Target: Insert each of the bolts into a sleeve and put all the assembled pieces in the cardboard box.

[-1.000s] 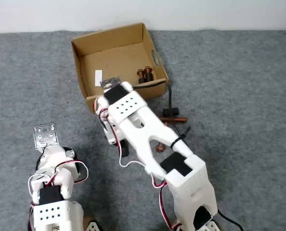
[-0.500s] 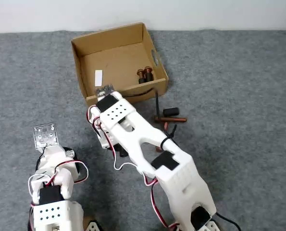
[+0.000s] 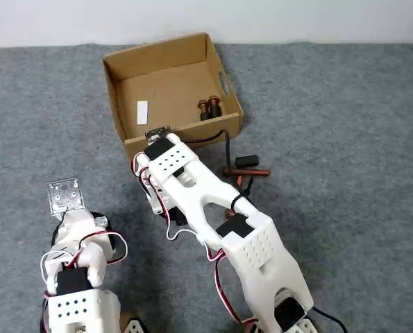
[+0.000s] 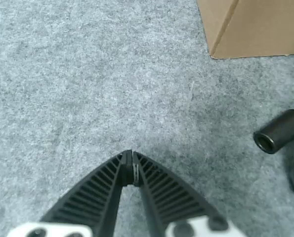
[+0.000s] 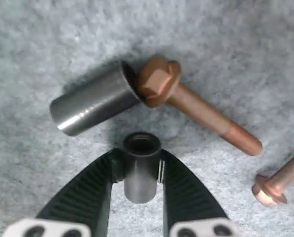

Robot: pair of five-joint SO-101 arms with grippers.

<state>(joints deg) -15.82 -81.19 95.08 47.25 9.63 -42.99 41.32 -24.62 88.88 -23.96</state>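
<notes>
Right arm (image 3: 213, 201) lies across the desk (image 3: 345, 104), its wrist at the front wall of the box (image 3: 116, 97). From its wrist camera I see the right jaws clenched on a sleeve (image 5: 141, 173), whose open end faces the lens. Whether that sleeve touches the desk, I cannot tell.

Just past it a second sleeve (image 5: 92, 106) lies on its side. The hex head of a bolt (image 5: 196, 111) presses against that sleeve's end, and the shank angles away. A second bolt (image 5: 277, 182) lies apart at the edge.

From above, two assembled pieces (image 3: 209, 107) sit in the box against the wall with the handle slot. A loose sleeve (image 3: 246, 161) and loose bolt (image 3: 251, 172) lie side by side on the desk near the box's front corner.

Left arm (image 3: 78, 270) sits well apart from the box. The left jaws are clenched on nothing over bare desk, a box corner (image 4: 255, 24) ahead.
</notes>
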